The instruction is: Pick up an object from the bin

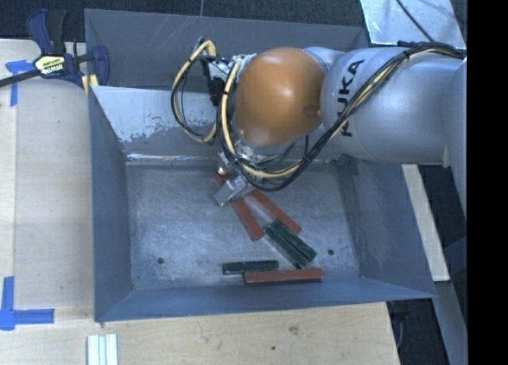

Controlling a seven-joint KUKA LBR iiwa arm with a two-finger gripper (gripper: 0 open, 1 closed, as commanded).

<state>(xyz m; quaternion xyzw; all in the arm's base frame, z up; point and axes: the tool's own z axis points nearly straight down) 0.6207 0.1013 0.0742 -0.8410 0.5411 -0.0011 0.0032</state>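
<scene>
The thing nearest the claw point(229, 189) is a reddish-brown stick point(248, 219). Its upper end lies right under the claw's tip, and the rest runs away from it on a slant across the floor of the bin point(159, 220). We judge it to be light and stiff, a thin flat strip of wood or plastic with straight edges. It would not bend or break under a pinch. Because it lies flat on the metal, we think it is hard to get under. The best hold looks to be across its narrow width near the end by the claw, where no other piece crowds it.

We cannot tell whether the claw is open or closed, and nothing shows as gripped in it.

Just beyond that stick, a second brown stick point(278, 214) lies close alongside on the same slant. A dark green bar point(290, 245) sits against their far ends and seems to overlap them. It looks slightly thicker and smoother.

Further from the claw, near the front wall, a short green strip point(250, 267) and a long brown strip point(283, 276) lie level, side by side and touching.

The bin floor is dull, scuffed grey metal with sloped walls. Above the claw sit the glossy orange cover point(278, 97) and looped yellow and black cables point(186, 94).
</scene>
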